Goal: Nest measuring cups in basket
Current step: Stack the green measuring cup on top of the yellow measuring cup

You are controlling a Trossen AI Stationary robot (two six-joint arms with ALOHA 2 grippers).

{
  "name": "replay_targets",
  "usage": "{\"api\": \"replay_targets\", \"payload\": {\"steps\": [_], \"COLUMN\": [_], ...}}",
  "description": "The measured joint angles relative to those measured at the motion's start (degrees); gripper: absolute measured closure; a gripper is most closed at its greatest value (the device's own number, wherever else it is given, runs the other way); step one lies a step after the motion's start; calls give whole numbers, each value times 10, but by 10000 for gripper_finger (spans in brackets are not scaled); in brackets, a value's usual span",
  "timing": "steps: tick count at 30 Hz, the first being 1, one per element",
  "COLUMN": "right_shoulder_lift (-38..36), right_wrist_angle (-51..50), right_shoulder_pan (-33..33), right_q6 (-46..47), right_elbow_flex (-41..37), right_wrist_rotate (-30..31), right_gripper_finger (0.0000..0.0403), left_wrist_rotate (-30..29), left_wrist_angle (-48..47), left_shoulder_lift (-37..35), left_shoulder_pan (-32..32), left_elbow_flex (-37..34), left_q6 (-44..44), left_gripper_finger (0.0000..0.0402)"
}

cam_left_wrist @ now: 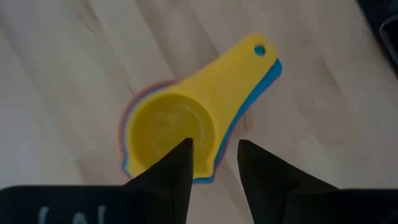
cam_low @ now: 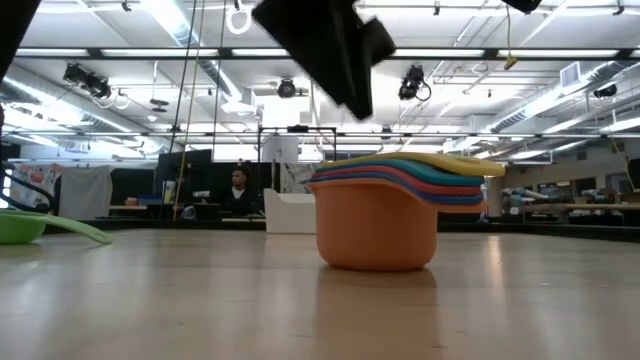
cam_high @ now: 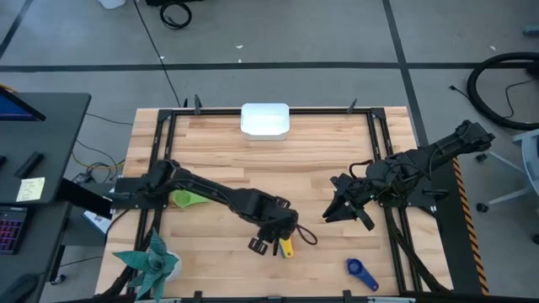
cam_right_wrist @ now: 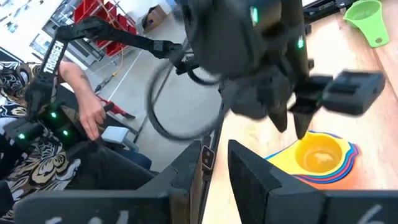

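You have one nested stack of measuring cups (cam_low: 385, 215) standing on the wooden table (cam_high: 320, 160) near its front edge; from table height you can count an orange bowl at the bottom, then blue, red, green and yellow rims layered above it, smooth plastic with flat handles; the yellow cup (cam_left_wrist: 186, 124) sits on top, round with a tapering handle and a small hole at its end. Two cups lie apart: one green cup (cam_high: 189, 199) beside the left arm's base, and one dark blue cup (cam_high: 362, 272) near the front right corner. One white basket (cam_high: 265, 119), rounded and low-walled, sits at the far edge, well apart from the stack.

Your left gripper (cam_high: 268, 245) hangs just above the stack, fingers parted a little and holding nothing. Your right gripper (cam_high: 335, 212) waits to the right of the stack; its fingers stand narrowly apart with nothing between them.

One teal leafy ornament (cam_high: 152, 263) stands at the front left corner.
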Motion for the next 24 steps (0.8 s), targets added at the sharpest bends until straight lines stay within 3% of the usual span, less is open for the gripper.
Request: {"api": "replay_targets", "payload": {"steps": [8, 12, 18, 24], "right_shoulder_lift": [0, 0, 0, 0], "right_wrist_angle": [0, 0, 0, 0], "right_shoulder_pan": [0, 0, 0, 0], "right_q6": [0, 0, 0, 0], "right_elbow_flex": [0, 0, 0, 0], "right_wrist_rotate": [0, 1, 1, 1], "right_gripper_finger": [320, 320, 320, 320], "left_wrist_rotate": [-60, -78, -78, -36], "left_wrist_angle": [-98, -204, -380, -385], "left_shoulder_lift": [-71, -101, -115, -127], "left_shoulder_pan": [16, 29, 39, 39], "left_elbow_flex": [1, 1, 1, -39], "left_q6": [-91, -228, -510, -644], "left_gripper_finger": [269, 269, 269, 269]}}
